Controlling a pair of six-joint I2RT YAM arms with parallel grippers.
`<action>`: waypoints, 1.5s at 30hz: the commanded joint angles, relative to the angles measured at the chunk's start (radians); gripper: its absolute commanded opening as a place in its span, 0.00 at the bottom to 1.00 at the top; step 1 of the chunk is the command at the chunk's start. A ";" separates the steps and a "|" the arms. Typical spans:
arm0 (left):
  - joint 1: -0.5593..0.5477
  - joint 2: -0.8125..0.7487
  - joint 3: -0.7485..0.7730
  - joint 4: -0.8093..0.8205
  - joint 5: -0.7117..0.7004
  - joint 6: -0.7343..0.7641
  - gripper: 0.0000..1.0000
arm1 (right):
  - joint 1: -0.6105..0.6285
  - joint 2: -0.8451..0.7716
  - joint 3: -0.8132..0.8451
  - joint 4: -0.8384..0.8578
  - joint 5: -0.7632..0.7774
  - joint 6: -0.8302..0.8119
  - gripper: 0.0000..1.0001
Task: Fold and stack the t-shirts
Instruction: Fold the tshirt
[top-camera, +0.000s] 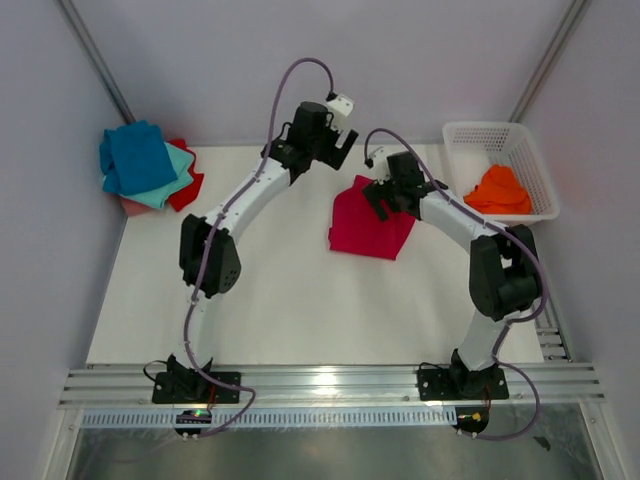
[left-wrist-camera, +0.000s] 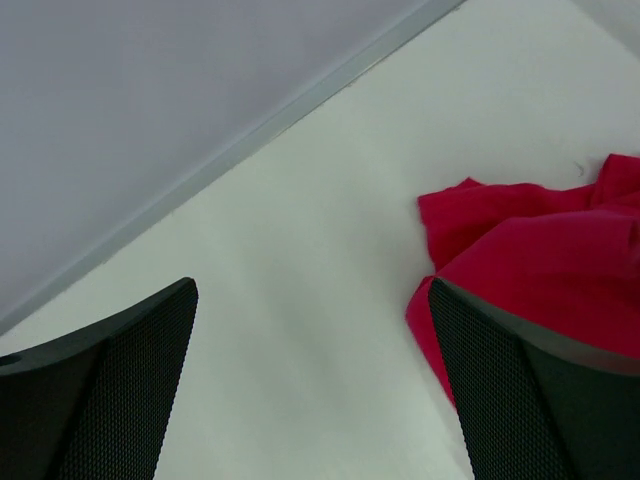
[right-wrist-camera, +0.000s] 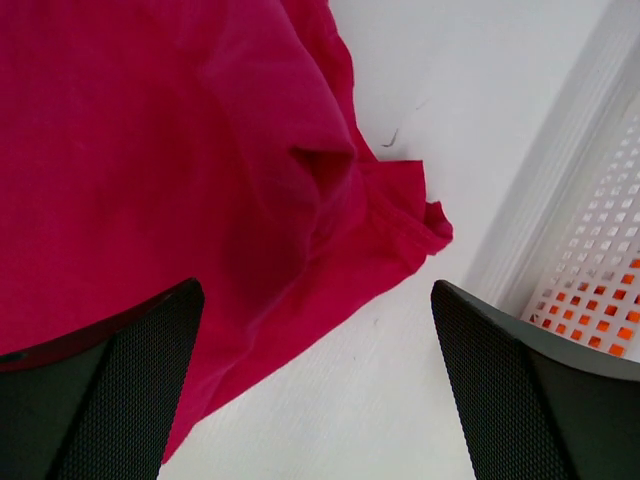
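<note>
A crumpled crimson t-shirt (top-camera: 365, 228) lies at the table's middle back. My left gripper (top-camera: 343, 148) hovers open just behind its back left corner; in the left wrist view that gripper (left-wrist-camera: 312, 300) has bare table between its fingers and the crimson t-shirt (left-wrist-camera: 530, 245) to the right. My right gripper (top-camera: 381, 197) stands open over the shirt's back right edge. The right wrist view shows the gripper (right-wrist-camera: 314, 300) empty, with the crimson cloth (right-wrist-camera: 170, 150) under its left finger. Folded blue (top-camera: 138, 155), teal (top-camera: 178, 168) and red (top-camera: 192, 186) t-shirts are stacked at the back left. An orange t-shirt (top-camera: 498, 190) sits in the basket.
A white lattice basket (top-camera: 500, 128) stands at the back right beside the right arm, its wall (right-wrist-camera: 600, 250) close to the right gripper. Grey walls enclose the table on three sides. A metal rail (top-camera: 330, 385) runs along the near edge.
</note>
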 joint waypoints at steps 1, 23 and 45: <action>0.076 -0.200 -0.175 -0.024 -0.052 -0.069 0.99 | 0.042 0.046 0.113 0.053 0.071 -0.055 0.99; 0.081 -0.616 -0.704 -0.016 -0.023 0.032 0.99 | 0.090 0.437 0.534 -0.110 -0.029 -0.104 0.97; 0.081 -0.497 -0.695 0.021 -0.003 0.057 0.99 | 0.076 0.229 0.429 -0.211 0.193 -0.047 0.03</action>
